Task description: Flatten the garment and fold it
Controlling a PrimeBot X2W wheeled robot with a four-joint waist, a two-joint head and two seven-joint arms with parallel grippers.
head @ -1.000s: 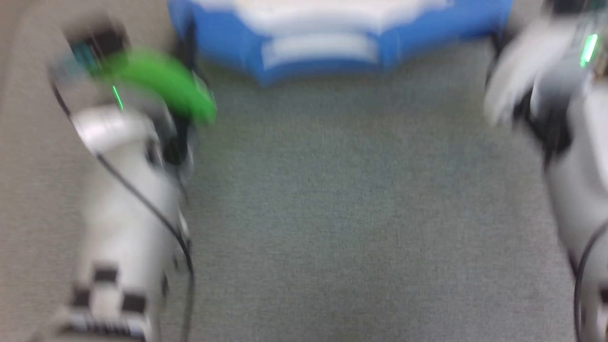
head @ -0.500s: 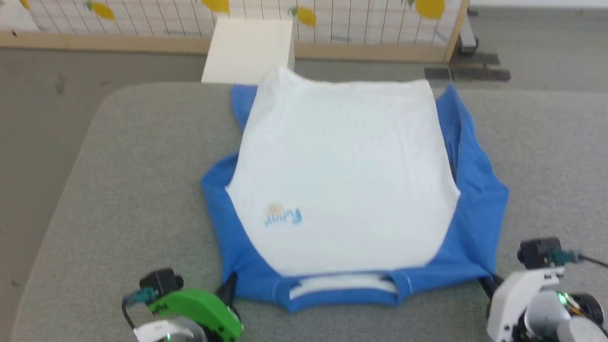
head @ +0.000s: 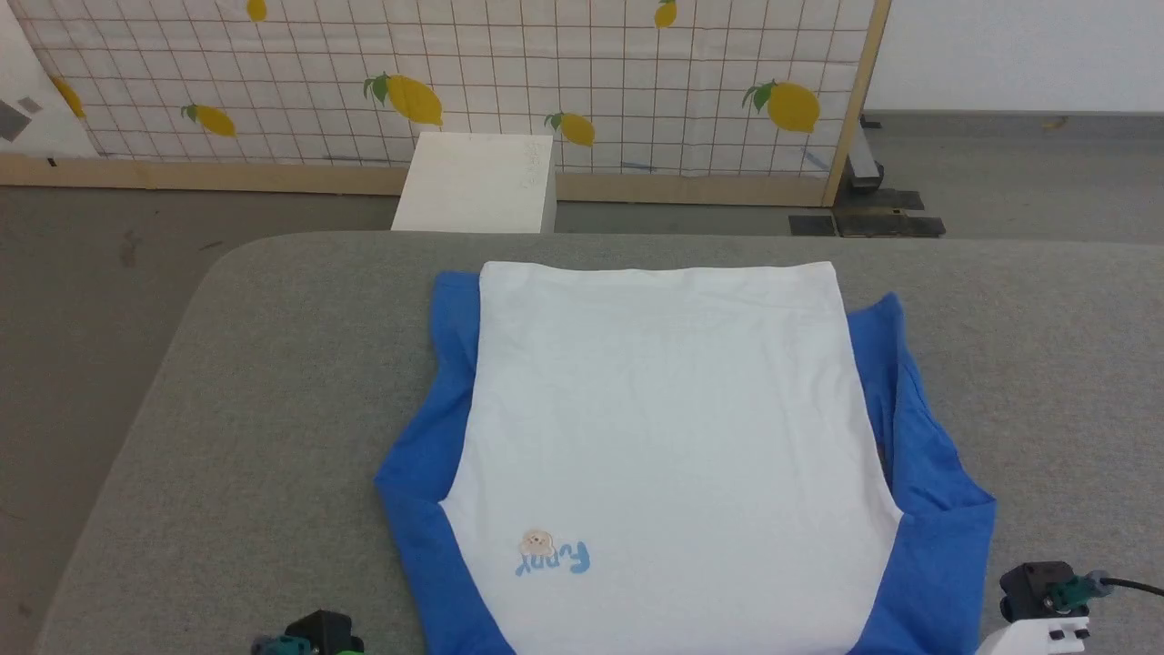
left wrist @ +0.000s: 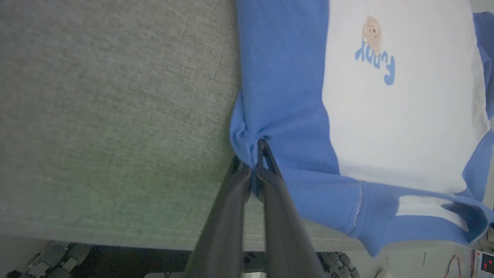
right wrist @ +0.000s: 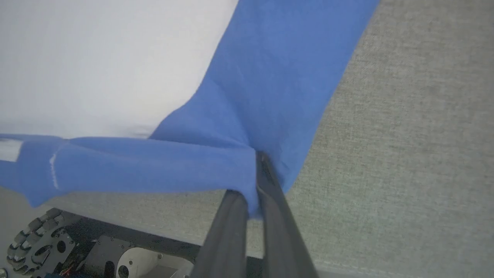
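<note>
On the grey counter (head: 273,409) the shirt (head: 664,437) is laid flat, chest up, w/ the hem at the far side and the collar end at the near edge. Its white body is flanked by blue sleeves on both sides. The R sleeve is creased along its length. A bear logo (head: 550,553) w/ light-blue letters is seen on the near L part of the chest, upside down from the head view.

From the L wrist the L fingers (left wrist: 227,216) are seen pressed together on blue cloth at the shirt's (left wrist: 386,116) near L corner. The cloth is puckered at their tips, just inside the counter's (left wrist: 115,96) near edge. The neckband (left wrist: 455,220) is seen to reach past that edge.

From the R wrist the R fingers (right wrist: 281,231) are seen clamped on the blue cloth at the near R corner of the shirt (right wrist: 270,77). A fold is gathered at the tips, and bare counter (right wrist: 405,135) lies beside it.

Beyond the counter a white box (head: 477,182) is set on the floor (head: 91,273) against a grid screen (head: 455,82) printed w/ lemons.
</note>
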